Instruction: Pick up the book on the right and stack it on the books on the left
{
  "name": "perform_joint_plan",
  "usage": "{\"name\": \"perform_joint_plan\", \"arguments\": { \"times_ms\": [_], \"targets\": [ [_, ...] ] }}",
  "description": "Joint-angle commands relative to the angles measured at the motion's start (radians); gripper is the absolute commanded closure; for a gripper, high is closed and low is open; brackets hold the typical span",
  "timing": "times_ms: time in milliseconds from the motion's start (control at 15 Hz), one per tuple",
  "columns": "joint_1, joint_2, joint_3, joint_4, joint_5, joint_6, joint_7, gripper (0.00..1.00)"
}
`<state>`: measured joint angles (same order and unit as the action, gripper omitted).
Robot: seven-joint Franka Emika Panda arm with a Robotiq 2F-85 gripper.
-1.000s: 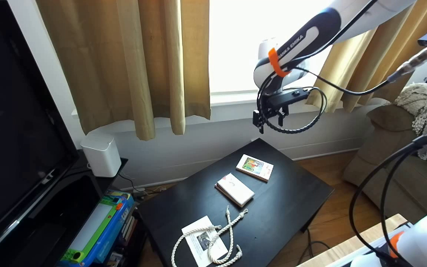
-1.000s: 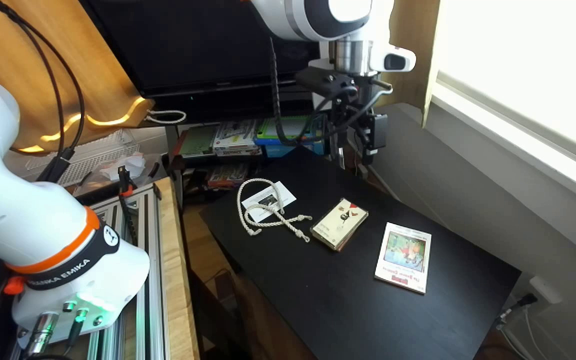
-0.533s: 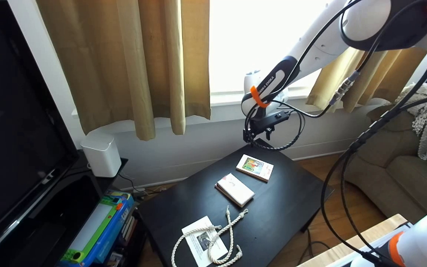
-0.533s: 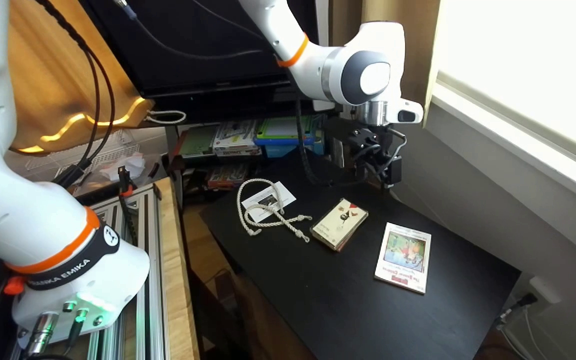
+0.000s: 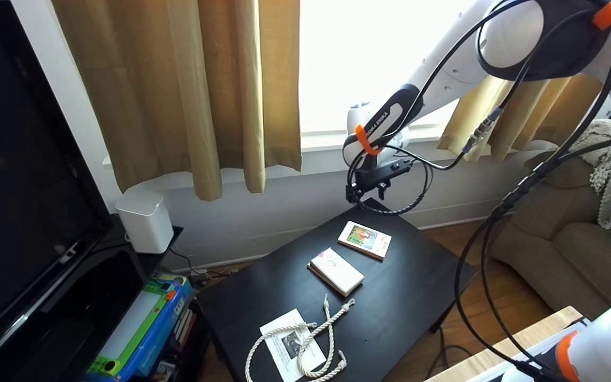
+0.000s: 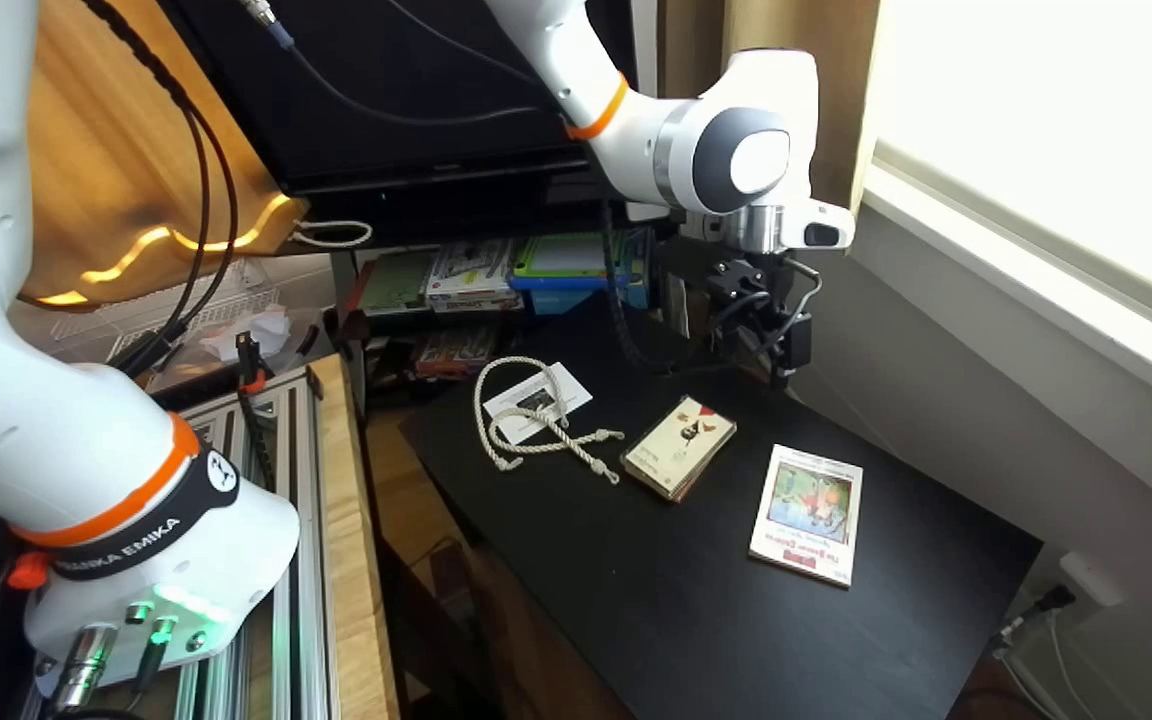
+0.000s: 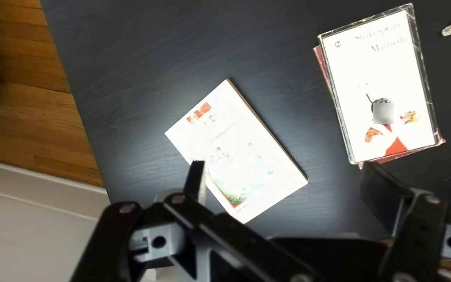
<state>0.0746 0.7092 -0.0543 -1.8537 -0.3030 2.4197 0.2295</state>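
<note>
Gripper (image 7: 286,178) spread wide, going by the wrist view: fingers (image 7: 195,174) well apart, with part of the table (image 7: 131,66) and the target book (image 7: 237,152) visible between them. Can't judge the gap from the exterior views; a looped cable (image 5: 390,213) clutters it. Height only reads from outside: both exterior views put the gripper up in the air near the wall (image 5: 284,212) under the window (image 5: 337,69), apart from target book and stack (image 6: 679,450). One finger overlaps the book in the wrist view, but that's line of sight, not contact. Target book lies flat on the table, cover up, near the stack, gap between. It's right of the stack in both exterior views, left of it in the wrist view. Both exterior views show its colour picture; glare bleaches much of that in the wrist view. Stack is the reverse: wrist view gives a legible "Macbeth" on the top book (image 7: 378,74) and a reddish book (image 7: 321,60) poking out underneath; in an exterior view the top book goes nearly plain white. Rope (image 5: 330,322): wrist view catches one end at the frame edge, both exterior views show it across a printed sheet (image 5: 284,366).
</note>
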Motion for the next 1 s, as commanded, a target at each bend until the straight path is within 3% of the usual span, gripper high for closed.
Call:
{"name": "perform_joint_plan", "arguments": {
  "times_ms": [0, 400, 933],
  "targets": [
    [0.060, 0.122, -0.056, 0.094, 0.006, 0.008, 0.070, 0.00],
    [0.119, 0.365, -0.102, 0.313, 0.010, -0.012, 0.138, 0.00],
    [0.122, 0.643, -0.147, 0.658, 0.029, -0.070, 0.137, 0.00]
  ]
}}
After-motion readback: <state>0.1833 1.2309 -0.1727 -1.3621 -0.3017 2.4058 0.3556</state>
